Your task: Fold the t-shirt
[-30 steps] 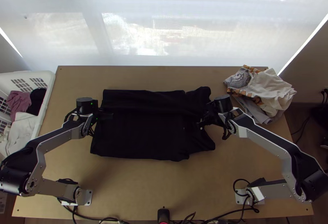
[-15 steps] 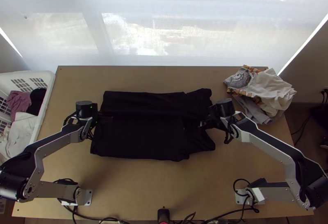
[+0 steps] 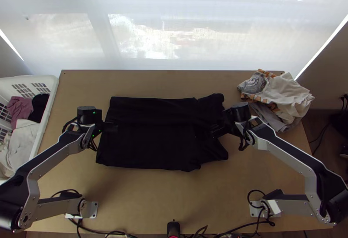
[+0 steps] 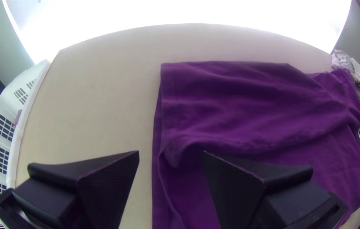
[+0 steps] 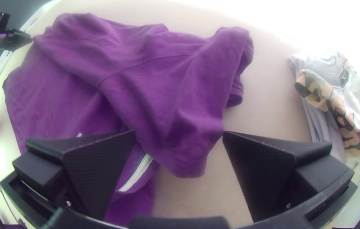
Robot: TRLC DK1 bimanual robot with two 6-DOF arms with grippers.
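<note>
The dark t-shirt (image 3: 152, 146) lies mid-table with its far part folded over in a long band; it looks purple in the left wrist view (image 4: 239, 101) and right wrist view (image 5: 154, 76). At the shirt's left edge is my left gripper (image 3: 114, 128); in the left wrist view the same gripper (image 4: 170, 154) stands open, the shirt's edge and a small fold between its fingers. My right gripper (image 3: 214, 132) is over the shirt's right end. In the right wrist view this gripper (image 5: 179, 133) is open around a drooping corner of cloth, not closed on it.
A white laundry basket (image 3: 48, 101) with clothes stands at the left. At the table's far right corner lies a heap of light and patterned clothes (image 3: 282, 96). Bare table (image 3: 156, 199) shows in front of the shirt, with cables along the near edge.
My left gripper has shifted slightly toward the near edge. My right gripper has hardly moved. The shirt's folded far edge has settled slightly nearer.
</note>
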